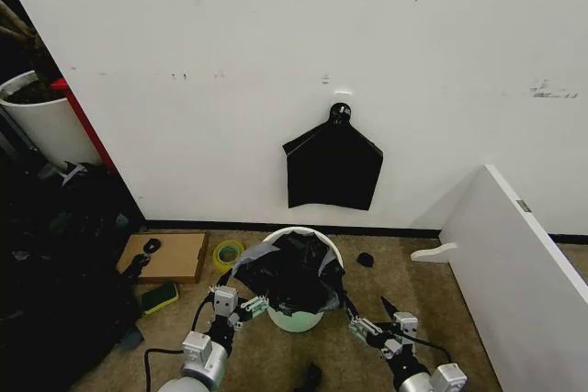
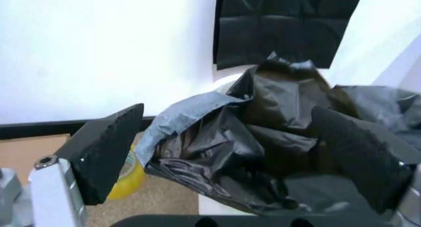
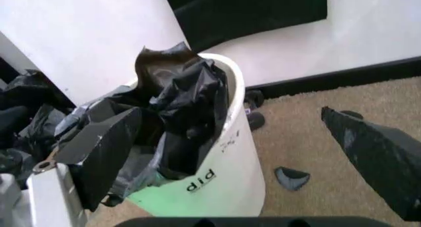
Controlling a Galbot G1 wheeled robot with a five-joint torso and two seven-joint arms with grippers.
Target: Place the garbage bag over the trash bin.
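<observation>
Garbage bag (image 1: pixel 292 274) sits bunched in and over the trash bin (image 1: pixel 296 319) below the flat black bag on the wall (image 1: pixel 333 168). I see my left gripper (image 1: pixel 246 309) spread wide at the bin's left, fingers either side of loose plastic; my right gripper (image 1: pixel 365 316) gapes wide at its right, holding nothing.

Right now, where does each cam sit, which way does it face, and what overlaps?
Head: high, looking forward and down at the trash bin by the wall; left gripper and right gripper at bottom.
Left wrist: on the left arm, facing the garbage bag; open fingers frame it.
Right wrist: on the right arm, beside the bin; open fingers.
Shared: bag, bin.
</observation>
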